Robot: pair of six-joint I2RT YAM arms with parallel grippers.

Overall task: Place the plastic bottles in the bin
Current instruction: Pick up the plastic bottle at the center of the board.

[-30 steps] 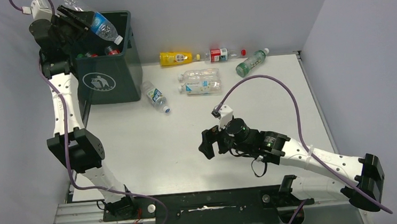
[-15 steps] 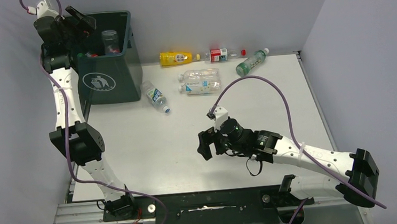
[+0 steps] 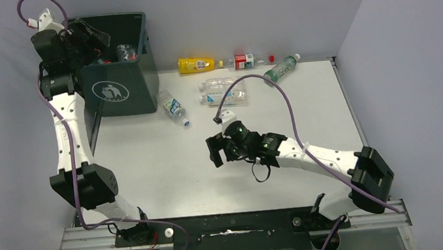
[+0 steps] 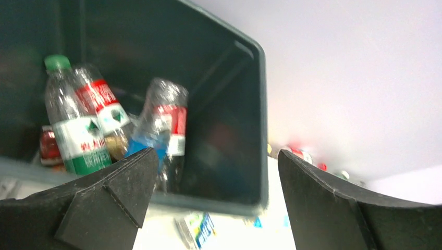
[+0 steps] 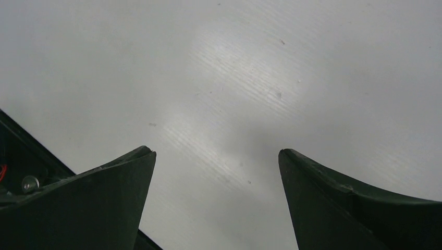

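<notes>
Left gripper (image 3: 88, 35) above the bin (image 3: 122, 88) mouth, fingers spread, nothing in them. Several plastic bottles (image 4: 78, 130) lie inside the bin. One bottle (image 3: 173, 108) lies just right of the bin, more farther right. Right gripper (image 3: 216, 151) spread wide, empty, well right of the bin.

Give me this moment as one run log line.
left claw: open above bin | right claw: open, empty, above table | several bottles on table
</notes>
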